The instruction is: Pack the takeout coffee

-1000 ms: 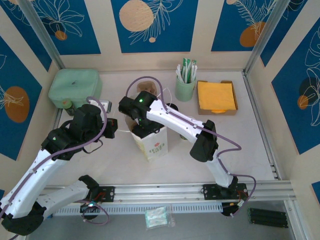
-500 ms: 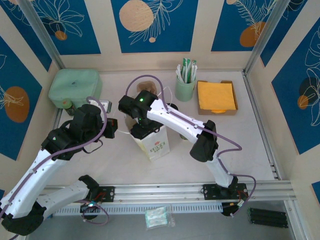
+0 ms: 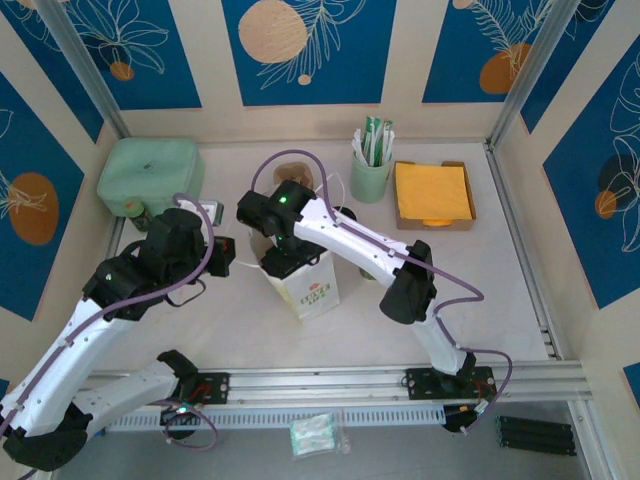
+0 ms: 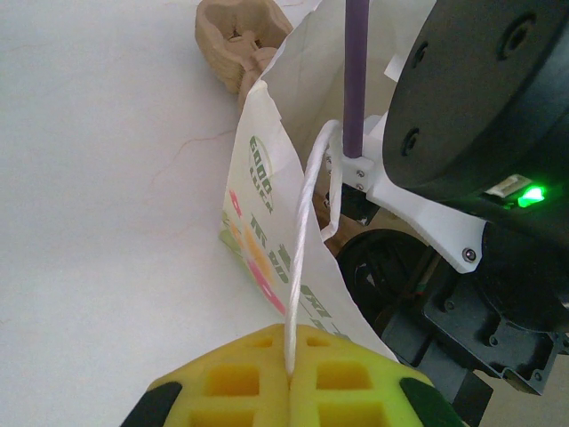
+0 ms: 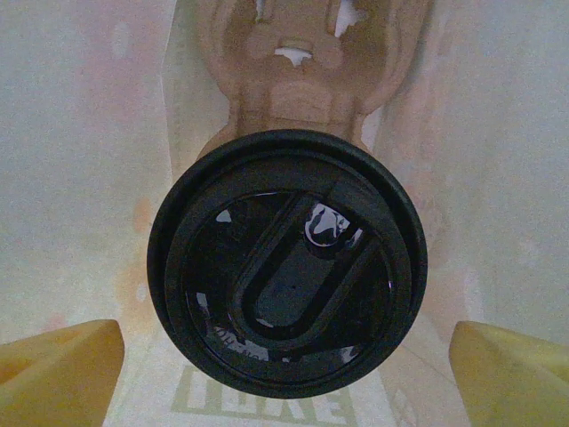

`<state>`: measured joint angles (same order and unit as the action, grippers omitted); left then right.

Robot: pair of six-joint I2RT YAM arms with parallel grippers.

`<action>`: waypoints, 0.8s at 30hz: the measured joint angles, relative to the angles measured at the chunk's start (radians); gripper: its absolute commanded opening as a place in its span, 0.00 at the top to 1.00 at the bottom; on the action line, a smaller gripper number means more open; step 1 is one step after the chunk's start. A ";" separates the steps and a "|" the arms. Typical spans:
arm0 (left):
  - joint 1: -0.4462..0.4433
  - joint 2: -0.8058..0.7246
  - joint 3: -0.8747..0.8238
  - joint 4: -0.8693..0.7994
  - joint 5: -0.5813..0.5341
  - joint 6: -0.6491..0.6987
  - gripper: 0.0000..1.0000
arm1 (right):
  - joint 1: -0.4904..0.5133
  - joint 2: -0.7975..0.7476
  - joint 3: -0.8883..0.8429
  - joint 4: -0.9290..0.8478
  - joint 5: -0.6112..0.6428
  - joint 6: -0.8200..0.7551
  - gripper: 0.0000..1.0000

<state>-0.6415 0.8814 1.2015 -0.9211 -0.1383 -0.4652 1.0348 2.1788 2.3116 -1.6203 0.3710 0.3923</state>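
The coffee [image 5: 286, 267] sits lid-up inside the paper bag [image 4: 258, 205], between the spread jaws of the right claw [image 5: 284, 374] and not gripped. Best to lift that claw straight up, clear of the bag walls, while the left claw [image 4: 289, 384] — pinching the string handle [image 4: 307, 240] — steadies the mouth.

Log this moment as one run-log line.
left gripper: shut on bag handle | right gripper: open above takeout coffee | takeout coffee: inside white paper bag, lid up, ungripped
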 measured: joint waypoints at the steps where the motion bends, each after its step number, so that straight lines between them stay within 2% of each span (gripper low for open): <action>1: 0.000 0.000 0.000 0.000 0.000 0.000 1.00 | 0.000 0.000 0.000 0.000 0.000 0.000 0.05; 24: 0.000 0.006 0.000 0.000 0.000 0.000 1.00 | 0.000 0.000 0.045 0.000 0.000 0.006 0.05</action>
<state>-0.6415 0.8879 1.2015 -0.9211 -0.1383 -0.4656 1.0348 2.1788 2.3562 -1.6207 0.3710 0.3985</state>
